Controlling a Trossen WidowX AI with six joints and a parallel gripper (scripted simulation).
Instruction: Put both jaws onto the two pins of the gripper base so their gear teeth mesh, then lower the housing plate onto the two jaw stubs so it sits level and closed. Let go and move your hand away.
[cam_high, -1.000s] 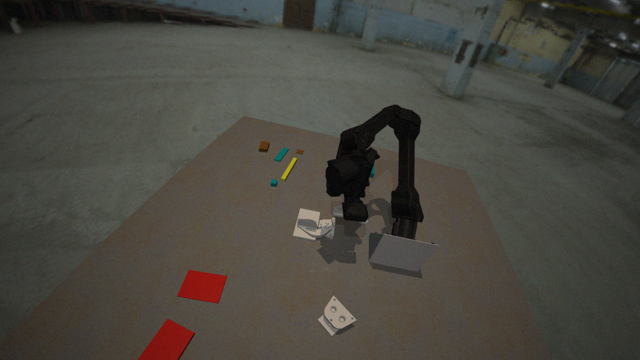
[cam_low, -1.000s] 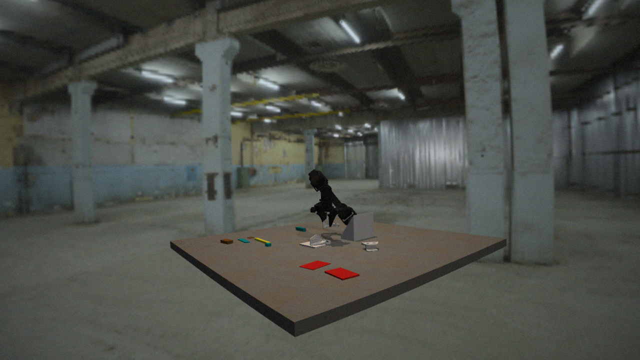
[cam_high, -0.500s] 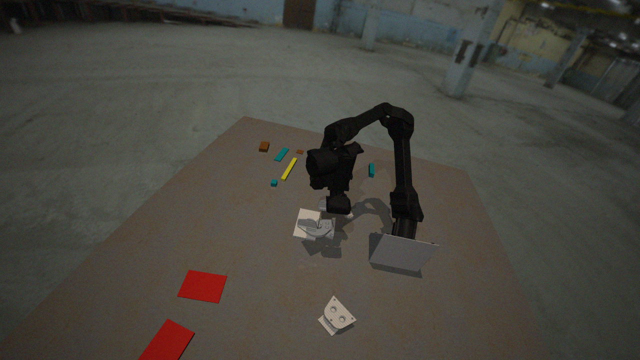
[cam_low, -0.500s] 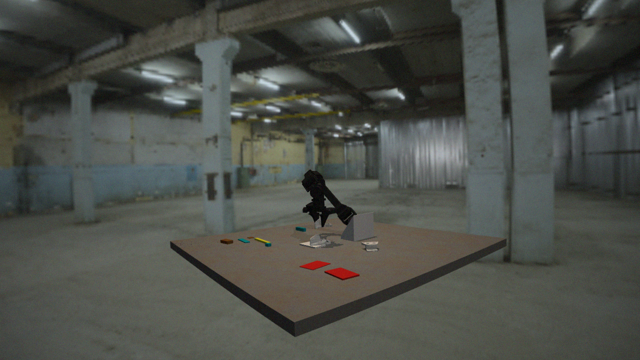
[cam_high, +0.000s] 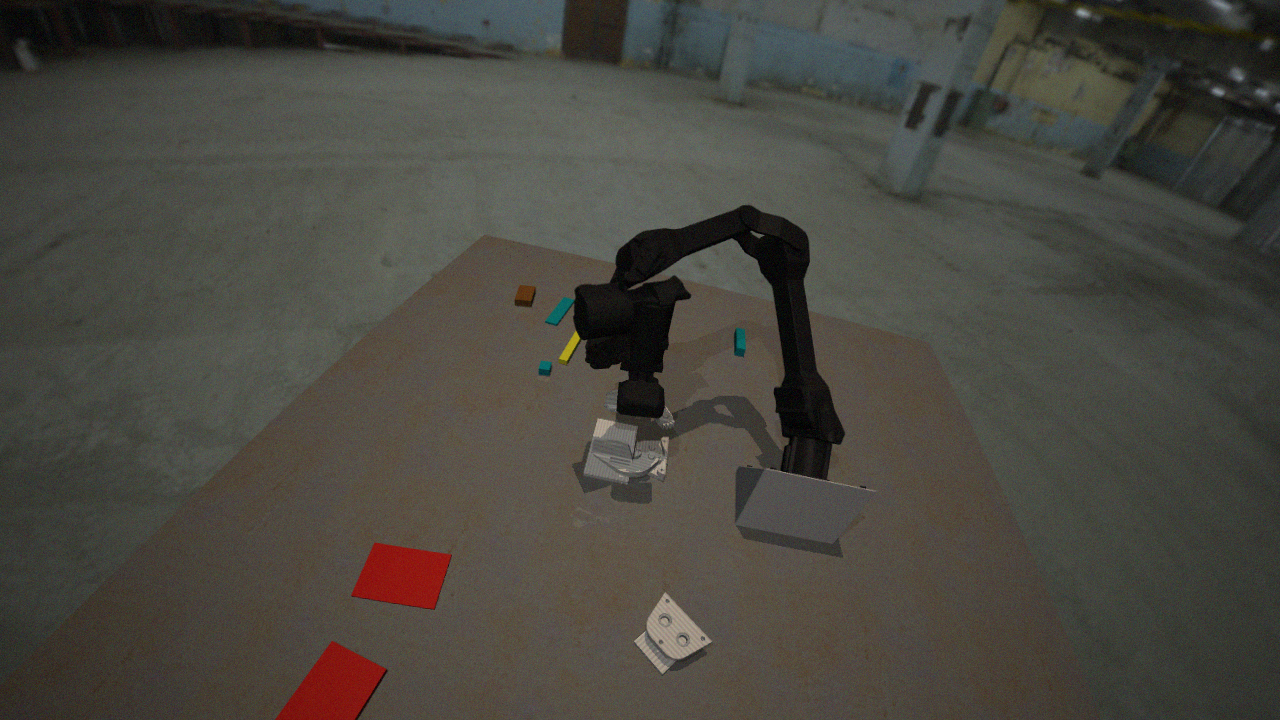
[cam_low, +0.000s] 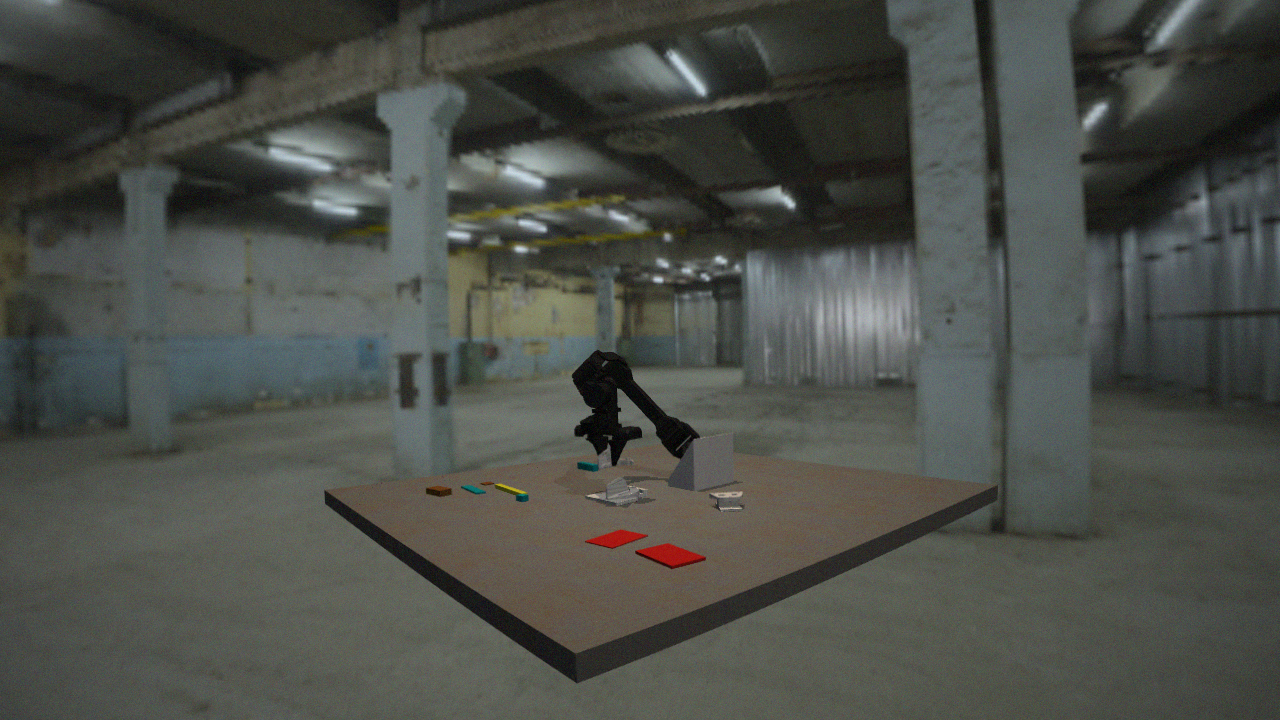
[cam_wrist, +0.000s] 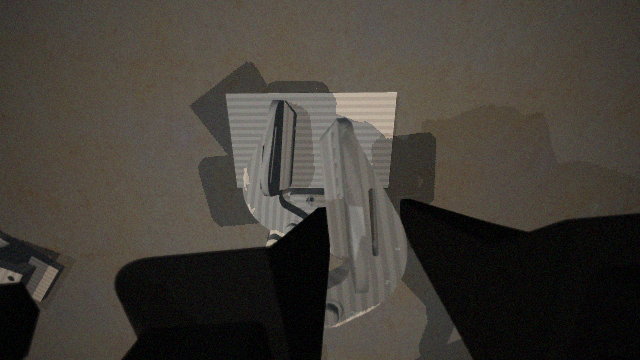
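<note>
The pale gripper base (cam_high: 617, 428) (cam_wrist: 362, 106) lies flat on the table. One jaw (cam_high: 637, 465) (cam_low: 617, 488) (cam_wrist: 286, 150) sits on its left side in the wrist view, with its tall pad upright. My gripper (cam_high: 640, 410) (cam_wrist: 363, 212) is shut on the other jaw (cam_high: 667, 419) (cam_wrist: 350, 215), holding it above and beside the base, its pad overlapping the plate in the wrist view. The fingers and held jaw hide the pins and most gear teeth. The housing plate (cam_high: 678, 629) (cam_low: 726, 495) lies apart near the front, its two holes showing.
A grey upright panel (cam_high: 803, 505) (cam_low: 714, 461) stands by the arm's foot. Two red plates (cam_high: 402, 575) (cam_low: 671, 555) lie front left in the top view. An orange block (cam_high: 525, 295), a yellow bar (cam_high: 570, 347) and several teal pieces (cam_high: 740, 342) lie farther back.
</note>
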